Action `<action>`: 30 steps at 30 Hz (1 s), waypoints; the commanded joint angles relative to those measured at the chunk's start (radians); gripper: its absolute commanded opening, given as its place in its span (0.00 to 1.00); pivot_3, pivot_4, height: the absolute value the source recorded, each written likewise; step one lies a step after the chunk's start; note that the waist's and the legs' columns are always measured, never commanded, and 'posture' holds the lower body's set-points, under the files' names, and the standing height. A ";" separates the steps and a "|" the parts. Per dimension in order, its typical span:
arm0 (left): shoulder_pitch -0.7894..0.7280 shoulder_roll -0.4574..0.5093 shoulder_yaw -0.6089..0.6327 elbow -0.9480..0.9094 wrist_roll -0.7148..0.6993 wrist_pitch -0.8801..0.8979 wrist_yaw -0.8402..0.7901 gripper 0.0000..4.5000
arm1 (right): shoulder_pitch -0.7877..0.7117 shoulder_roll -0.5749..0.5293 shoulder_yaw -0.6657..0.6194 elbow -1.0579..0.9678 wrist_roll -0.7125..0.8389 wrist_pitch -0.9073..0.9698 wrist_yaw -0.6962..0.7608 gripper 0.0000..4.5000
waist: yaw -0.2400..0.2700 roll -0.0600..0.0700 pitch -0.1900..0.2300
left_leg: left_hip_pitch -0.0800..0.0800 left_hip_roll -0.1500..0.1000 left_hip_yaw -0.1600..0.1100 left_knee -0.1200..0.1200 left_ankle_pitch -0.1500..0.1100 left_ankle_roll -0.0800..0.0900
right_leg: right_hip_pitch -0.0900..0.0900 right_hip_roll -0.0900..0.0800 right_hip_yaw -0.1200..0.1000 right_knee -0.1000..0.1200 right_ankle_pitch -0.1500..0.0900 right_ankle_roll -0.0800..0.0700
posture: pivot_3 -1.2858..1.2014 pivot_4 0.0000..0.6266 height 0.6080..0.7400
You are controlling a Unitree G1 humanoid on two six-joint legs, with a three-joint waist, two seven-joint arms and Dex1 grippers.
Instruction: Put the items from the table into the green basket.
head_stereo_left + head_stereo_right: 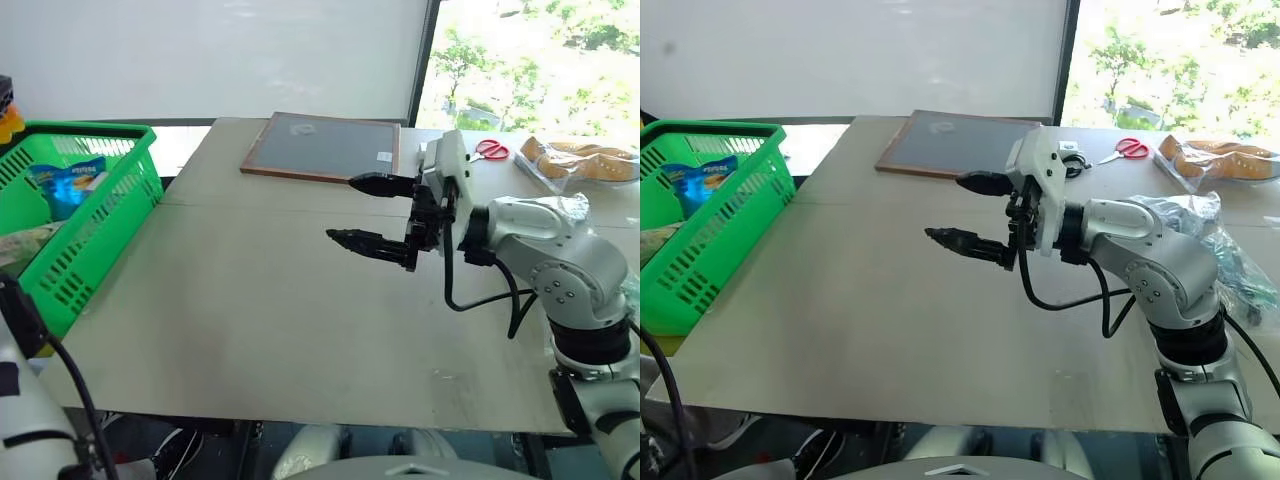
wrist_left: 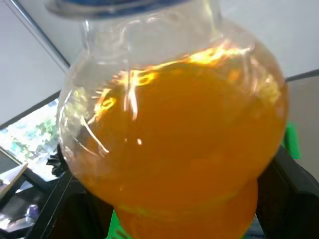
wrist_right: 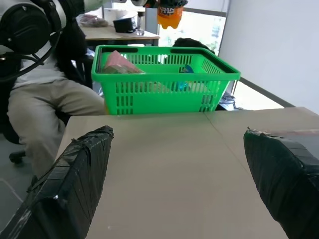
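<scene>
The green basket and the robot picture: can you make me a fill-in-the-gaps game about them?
1. The orange-drink bottle hangs in the air above the ______ basket.
2. The right gripper is open and holds ______.
3. The red-handled scissors lie on the ______.
4. The drink in the bottle held by the left gripper is ______ in colour.

Missing words: green; nothing; table; orange
</scene>
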 commanded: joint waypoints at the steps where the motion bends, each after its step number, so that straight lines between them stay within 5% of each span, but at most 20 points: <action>1: -0.019 0.035 0.023 0.075 0.017 -0.087 0.127 0.66 | 0.001 -0.001 -0.032 -0.040 0.024 -0.033 0.029 1.00 | 0.002 -0.003 0.000 | 0.000 0.000 0.000 0.000 0.000 0.000 | 0.000 0.000 0.000 0.000 0.000 0.000 | 0.60 0.01 1.00; 3: 0.015 0.032 0.024 0.113 0.017 -0.112 0.138 0.66 | -0.003 0.003 -0.036 -0.036 0.025 -0.034 0.031 1.00 | 0.000 -0.004 0.000 | 0.000 0.000 0.000 0.000 0.000 0.000 | 0.000 0.000 0.000 0.001 0.000 0.000 | 0.60 0.02 1.00; 5: 0.059 0.022 0.034 0.140 0.004 -0.118 0.124 0.88 | 0.004 0.006 -0.025 -0.031 0.011 -0.044 0.033 1.00 | -0.002 -0.005 -0.001 | 0.000 0.000 0.000 0.000 0.000 0.000 | 0.000 0.000 0.000 0.001 0.000 0.000 | 0.60 0.02 1.00; 7: 0.083 0.013 0.055 0.149 -0.017 -0.128 0.101 0.99 | 0.013 0.006 -0.015 -0.030 -0.001 -0.052 0.036 1.00 | -0.004 -0.006 -0.002 | 0.000 0.000 0.000 0.000 0.000 0.000 | 0.000 0.000 0.000 0.001 0.000 0.000 | 0.60 0.02 1.00; 16: 0.143 -0.045 0.183 0.026 -0.154 -0.198 0.056 0.99 | 0.015 -0.016 -0.024 -0.027 -0.006 -0.044 0.049 1.00 | -0.005 -0.009 -0.004 | 0.000 0.000 0.000 0.000 0.000 0.000 | 0.000 0.000 0.000 0.001 0.000 0.000 | 0.60 0.00 1.00; 20: 0.366 -0.223 0.273 -0.381 -0.303 -0.159 0.031 0.99 | 0.016 -0.024 -0.022 -0.021 -0.013 -0.044 0.053 1.00 | 0.001 -0.006 -0.009 | 0.000 0.000 0.000 0.000 0.000 0.000 | 0.000 0.000 -0.001 0.001 0.000 0.000 | 0.61 0.00 1.00; 25: 0.766 -0.540 0.257 -1.212 -0.588 0.220 0.144 0.99 | 0.032 -0.040 -0.052 -0.016 -0.019 -0.016 0.007 1.00 | -0.008 -0.005 -0.012 | 0.000 0.000 0.001 0.001 0.000 0.000 | 0.000 -0.001 0.001 0.001 0.000 0.000 | 0.62 0.00 1.00; 30: 0.925 -0.687 0.209 -1.572 -0.759 0.485 0.255 0.99 | 0.133 -0.115 -0.100 -0.040 -0.078 0.004 -0.064 1.00 | -0.006 -0.007 -0.013 | 0.002 0.000 0.000 0.000 0.000 0.000 | 0.000 0.001 0.005 0.002 0.000 0.000 | 0.61 0.00 1.00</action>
